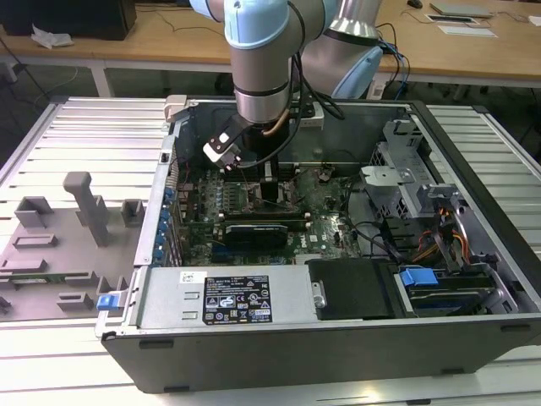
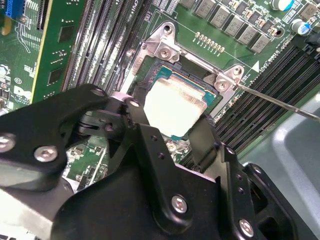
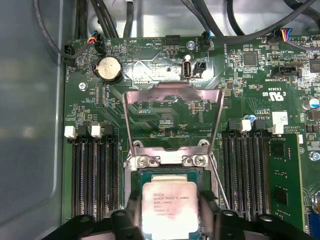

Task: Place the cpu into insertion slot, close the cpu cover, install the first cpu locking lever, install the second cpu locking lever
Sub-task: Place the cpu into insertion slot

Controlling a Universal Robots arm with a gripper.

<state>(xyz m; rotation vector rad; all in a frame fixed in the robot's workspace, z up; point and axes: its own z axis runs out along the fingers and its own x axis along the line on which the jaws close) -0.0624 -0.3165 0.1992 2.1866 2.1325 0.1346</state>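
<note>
My gripper (image 3: pixel 170 206) is shut on the cpu (image 3: pixel 170 212), with one black finger (image 2: pixel 134 116) on each of two opposite edges. The cpu (image 2: pixel 172 107) is a flat square chip with a pale metal top. It sits level in or just over the insertion slot (image 3: pixel 170 173); whether it is fully seated I cannot tell. The slot's silvery rim (image 2: pixel 165 50) shows around the chip. The cpu cover (image 3: pixel 172 93), a thin metal frame, stands swung open on the far side of the socket. A thin wire locking lever (image 2: pixel 280 102) sticks out beside the socket. In the exterior view the gripper (image 1: pixel 270 193) reaches down into the open computer case (image 1: pixel 279 338).
Long black memory slots (image 3: pixel 95 175) flank the socket on both sides. A green card (image 3: pixel 285 175) stands beside them. Cables (image 3: pixel 150 20) and the case wall (image 3: pixel 30 125) are close by. A drive cage (image 1: pixel 423 211) is at the exterior view's right, grey fixtures (image 1: pixel 84 211) at its left.
</note>
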